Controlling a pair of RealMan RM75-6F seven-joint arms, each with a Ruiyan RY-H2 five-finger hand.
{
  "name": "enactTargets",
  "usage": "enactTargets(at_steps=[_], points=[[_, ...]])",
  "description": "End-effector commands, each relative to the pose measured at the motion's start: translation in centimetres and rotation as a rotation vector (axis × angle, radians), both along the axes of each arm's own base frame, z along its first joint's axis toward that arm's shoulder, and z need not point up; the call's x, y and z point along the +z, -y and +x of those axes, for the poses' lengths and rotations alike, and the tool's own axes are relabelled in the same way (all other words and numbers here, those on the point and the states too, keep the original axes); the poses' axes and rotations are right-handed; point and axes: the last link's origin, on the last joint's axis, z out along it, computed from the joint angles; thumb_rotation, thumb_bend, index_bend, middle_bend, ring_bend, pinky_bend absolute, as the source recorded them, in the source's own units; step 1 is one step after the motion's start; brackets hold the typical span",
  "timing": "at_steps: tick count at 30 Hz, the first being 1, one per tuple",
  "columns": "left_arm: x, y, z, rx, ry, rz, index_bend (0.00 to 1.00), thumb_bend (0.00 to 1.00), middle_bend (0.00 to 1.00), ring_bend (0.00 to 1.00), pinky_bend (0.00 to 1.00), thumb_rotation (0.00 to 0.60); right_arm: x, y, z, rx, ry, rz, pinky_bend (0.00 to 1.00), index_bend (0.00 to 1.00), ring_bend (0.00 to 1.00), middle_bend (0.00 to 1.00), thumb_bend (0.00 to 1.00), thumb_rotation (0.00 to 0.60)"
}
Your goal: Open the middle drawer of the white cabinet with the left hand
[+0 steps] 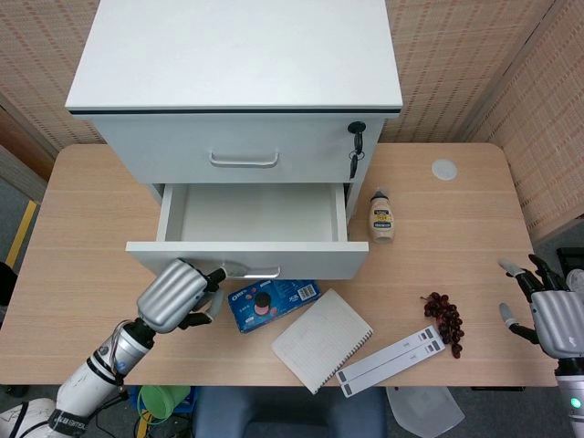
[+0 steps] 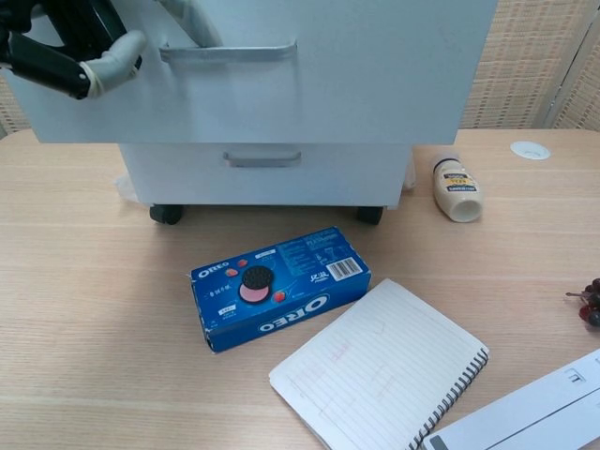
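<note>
Wooden table (image 1: 82, 192) carries blue OREO box (image 2: 279, 286) beside notebook (image 2: 380, 377).

The white cabinet's (image 1: 239, 55) middle drawer (image 1: 248, 258) stands pulled well out, its bare white inside showing.

Both views are bright and evenly lit, seemingly from overhead, with no glare. Shadows are soft: a faint one lies on the counter (image 2: 84, 281) under the cabinet (image 2: 281, 173) (darkest around its wheels). Focus is sharp throughout, though the chest view bends slightly toward its edges.
</note>
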Motion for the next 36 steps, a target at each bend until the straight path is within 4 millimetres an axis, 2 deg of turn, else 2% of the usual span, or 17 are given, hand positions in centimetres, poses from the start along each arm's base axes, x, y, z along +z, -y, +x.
enactTargets(at_steps=[1,12,16,19,21,27,31,36], points=[[0.1,0.3,0.0,-0.005,0.004,-0.003,0.27,0.69,0.9,0.94,1.0,0.6,0.0,0.0,0.0,0.0,0.0,0.001,0.2,0.18,0.16,0.3,0.35,0.6],[0.6,1.3,0.2,-0.033,0.039,0.002,0.27,0.69,0.89,0.94,1.0,0.6,0.0,0.0,0.0,-0.001,0.0,0.001,0.2,0.18,0.16,0.3,0.35,0.6],[1.3,1.3,0.3,-0.039,0.083,0.035,0.28,0.69,0.87,0.91,1.0,0.6,0.0,0.0,0.0,0.001,0.0,0.0,0.2,0.18,0.16,0.3,0.35,0.6],[2.0,1.6,-0.1,-0.039,0.107,0.062,0.31,0.69,0.86,0.9,1.0,0.6,0.0,0.0,-0.1,-0.001,0.001,-0.001,0.2,0.18,0.16,0.3,0.35,0.6],[2.3,1.7,-0.6,-0.032,0.11,0.08,0.37,0.69,0.86,0.89,1.0,0.6,0.0,0.0,-0.1,-0.002,0.0,0.0,0.2,0.18,0.16,0.3,0.35,0.6],[3.3,2.4,-3.2,0.013,0.084,0.159,0.63,0.69,0.86,0.89,1.0,0.6,0.0,0.1,-0.2,-0.003,0.002,0.001,0.2,0.18,0.16,0.3,0.35,0.6],[3.9,2.7,-6.1,0.079,0.032,0.241,0.69,0.69,0.86,0.86,1.0,0.6,0.0,0.2,-0.2,-0.005,0.002,0.004,0.2,0.18,0.16,0.3,0.35,0.6],[4.9,3.2,-9.7,0.187,-0.022,0.311,0.7,0.69,0.85,0.83,1.0,0.6,0.0,0.3,-0.1,-0.003,0.001,0.005,0.2,0.18,0.16,0.3,0.35,0.6]])
